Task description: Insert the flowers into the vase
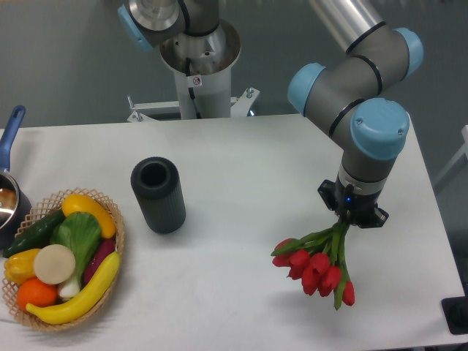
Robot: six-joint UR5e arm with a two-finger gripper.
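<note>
A bunch of red tulips (316, 269) with green stems hangs buds-down and toward the camera, at the right of the white table (248, 161). My gripper (349, 218) is shut on the stem ends, and its fingers are mostly hidden under the wrist. The tulip buds are close to or just above the tabletop; I cannot tell if they touch it. The dark grey ribbed vase (158, 194) stands upright left of centre, its round mouth open and empty. It is well to the left of the gripper and the flowers.
A woven wicker basket (110, 256) with toy fruit and vegetables sits at the front left corner. A blue-handled pot (10, 186) stands at the left edge behind it. The robot base (197, 66) rises at the back of the table.
</note>
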